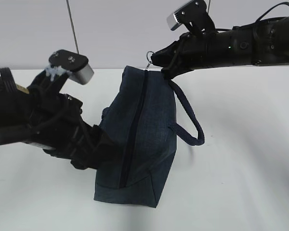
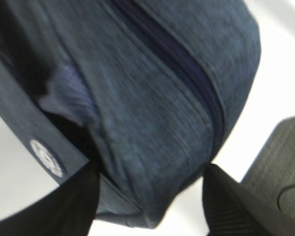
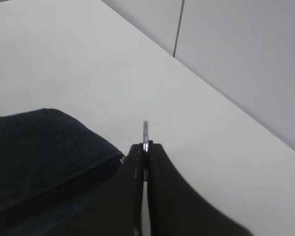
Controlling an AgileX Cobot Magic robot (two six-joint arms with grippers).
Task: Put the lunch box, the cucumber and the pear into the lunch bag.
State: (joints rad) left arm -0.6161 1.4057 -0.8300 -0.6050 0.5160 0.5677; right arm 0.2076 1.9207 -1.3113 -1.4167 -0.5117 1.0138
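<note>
The dark navy lunch bag [image 1: 139, 139] rests tilted on the white table, its zipper [image 1: 132, 134] running shut along the top. My right gripper [image 1: 154, 58] is shut on the silver ring pull [image 1: 150, 55] at the bag's raised far end; the ring [image 3: 145, 130] sticks out between the closed fingertips of that gripper [image 3: 145, 147]. The padded loop handle [image 1: 190, 120] hangs to the right. My left gripper [image 1: 103, 144] is at the bag's lower left end. Its fingers stand apart around a corner of the bag [image 2: 152, 98]. The lunch box, cucumber and pear are out of view.
The white table [image 1: 245, 168] stretches to the right and front of the bag. A pale wall [image 1: 125, 29] rises behind, with a thin vertical line [image 1: 73, 24] on it. A grey textured surface [image 2: 280, 177] shows at the right of the left wrist view.
</note>
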